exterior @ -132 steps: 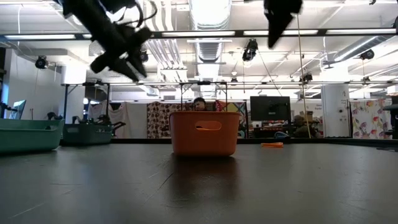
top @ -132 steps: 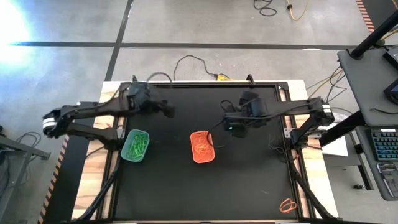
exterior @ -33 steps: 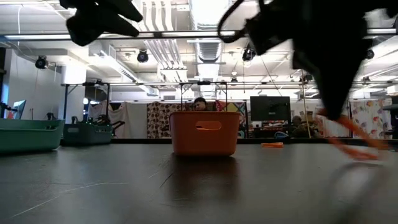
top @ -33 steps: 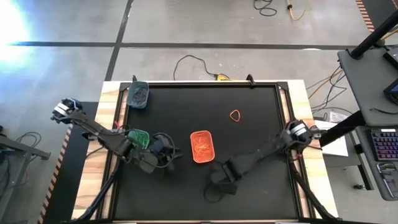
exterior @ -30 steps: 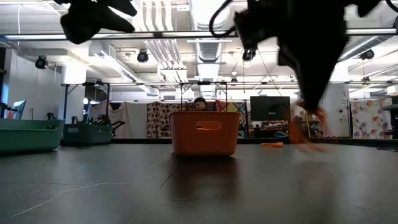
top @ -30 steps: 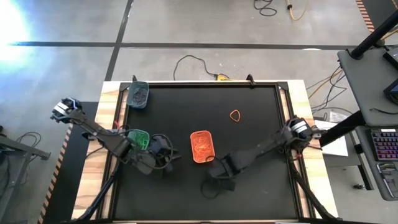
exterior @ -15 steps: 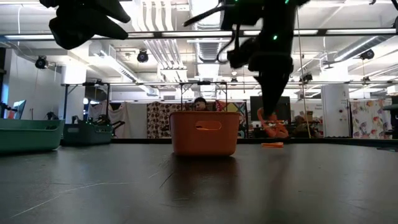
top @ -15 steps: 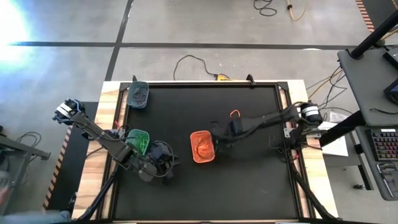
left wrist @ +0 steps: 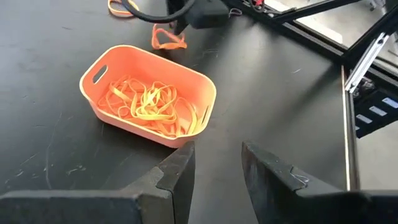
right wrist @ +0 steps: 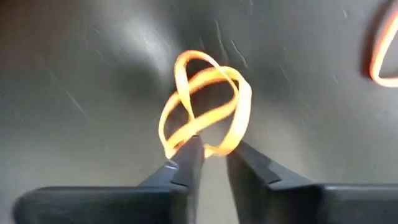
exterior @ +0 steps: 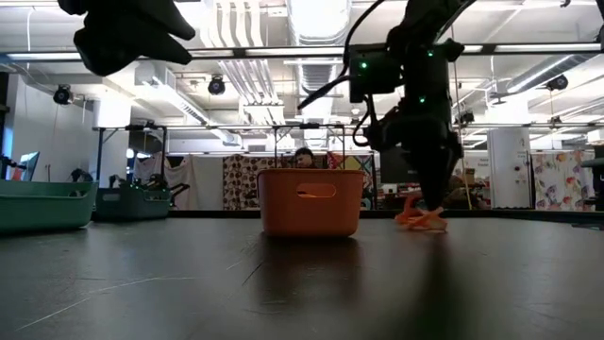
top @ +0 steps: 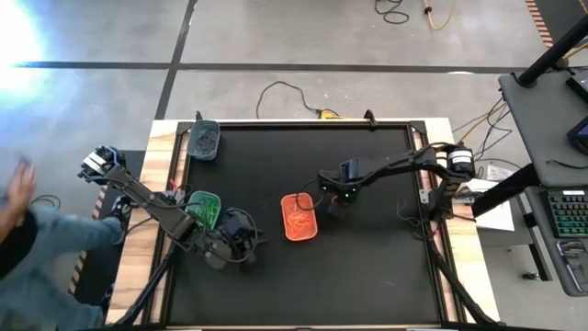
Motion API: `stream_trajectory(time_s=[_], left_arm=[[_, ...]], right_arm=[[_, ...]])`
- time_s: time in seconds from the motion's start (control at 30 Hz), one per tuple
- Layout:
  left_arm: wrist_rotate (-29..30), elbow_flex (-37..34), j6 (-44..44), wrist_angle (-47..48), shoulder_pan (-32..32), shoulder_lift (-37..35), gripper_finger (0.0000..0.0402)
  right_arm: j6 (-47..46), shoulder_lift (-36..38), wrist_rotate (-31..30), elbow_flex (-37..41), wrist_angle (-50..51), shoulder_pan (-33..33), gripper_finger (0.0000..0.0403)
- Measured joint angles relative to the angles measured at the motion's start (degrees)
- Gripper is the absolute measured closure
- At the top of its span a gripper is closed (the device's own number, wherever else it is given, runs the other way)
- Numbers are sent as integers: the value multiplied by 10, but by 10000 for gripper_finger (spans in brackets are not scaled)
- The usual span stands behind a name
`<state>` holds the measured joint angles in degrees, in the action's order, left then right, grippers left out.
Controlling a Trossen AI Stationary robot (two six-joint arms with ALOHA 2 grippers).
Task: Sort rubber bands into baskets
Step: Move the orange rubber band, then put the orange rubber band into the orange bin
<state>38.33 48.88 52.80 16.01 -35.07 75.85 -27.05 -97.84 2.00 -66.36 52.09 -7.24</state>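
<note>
Right gripper [right wrist: 210, 152] sits near the middle of the high view, just right of the orange basket [top: 299, 218]. We see its fingers [right wrist: 186, 163] slightly apart, with a twisted orange rubber band [right wrist: 205, 106] just at their tips, lying on the black table [top: 367, 267]. Left gripper [left wrist: 214, 165] waits at lower left with fingers apart and nothing between them, beside the green basket [top: 204, 207].

The counter [top: 367, 267] is matte black with pale wood side strips. An orange basket [top: 299, 217] holds orange and yellow rubber bands [left wrist: 149, 106]; a light teal-green basket [top: 204, 208] holds bright green ones, and a dark grey-teal basket [top: 204, 141] sits at the far corner. The twisted rubber band [right wrist: 205, 102] is orange-yellow
</note>
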Motion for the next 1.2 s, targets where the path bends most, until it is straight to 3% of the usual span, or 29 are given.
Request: stream_trajectory(time_s=[0.27,0.57,0.87,1.07,1.2], left_arm=[[1,0,3,41,0,-12,285],[1,0,18,119,0,-56,285],[32,0,14,125,0,-63,285],[72,0,22,112,0,-50,285],[72,0,18,111,1,-53,285]], right_arm=[[-4,13,-5,-18,83,6,219],[-67,113,-39,-17,93,39,155],[-147,195,-85,23,72,76,138],[-218,206,-85,129,-68,75,151],[-164,190,-81,173,-171,79,165]])
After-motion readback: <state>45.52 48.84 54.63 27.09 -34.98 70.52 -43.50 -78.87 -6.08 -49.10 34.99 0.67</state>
